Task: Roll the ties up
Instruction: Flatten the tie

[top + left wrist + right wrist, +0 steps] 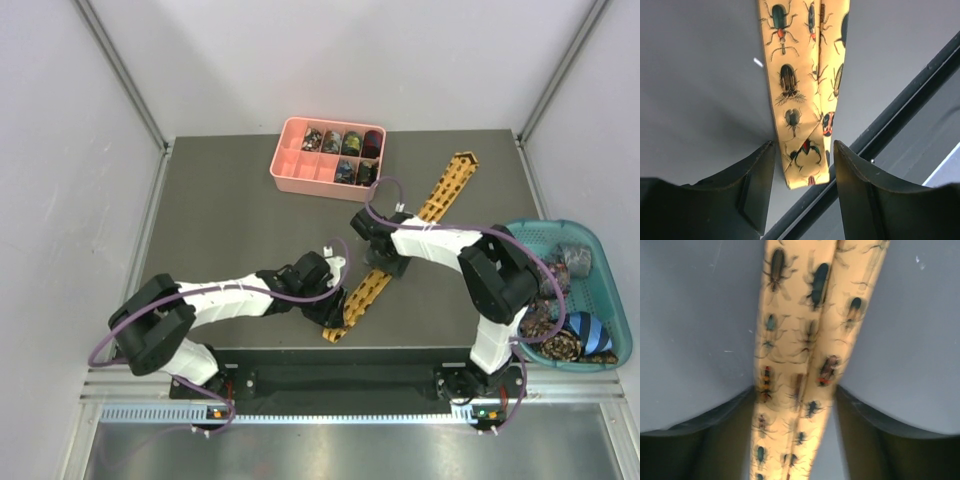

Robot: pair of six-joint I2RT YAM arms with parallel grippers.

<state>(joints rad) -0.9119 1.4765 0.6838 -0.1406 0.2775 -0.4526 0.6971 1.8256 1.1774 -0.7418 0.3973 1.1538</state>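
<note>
Two grippers, jaws apart: left gripper (pixel 804 146) straddles the yellow tie (pixel 790 85) at its tip, right gripper (pixel 794 395) mid-length. Pinch that tip squarely between your left fingers (pixel 757 190) before rolling.

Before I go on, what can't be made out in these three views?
- Top view: the right arm covers the yellow tie's middle.
- Right wrist view: blurred; whether the right tool touches the tie is unclear.
- Left wrist view: left tool's height above the tie's end is unreadable.
- Top view: ties in the teal basket are too small to count.
</note>
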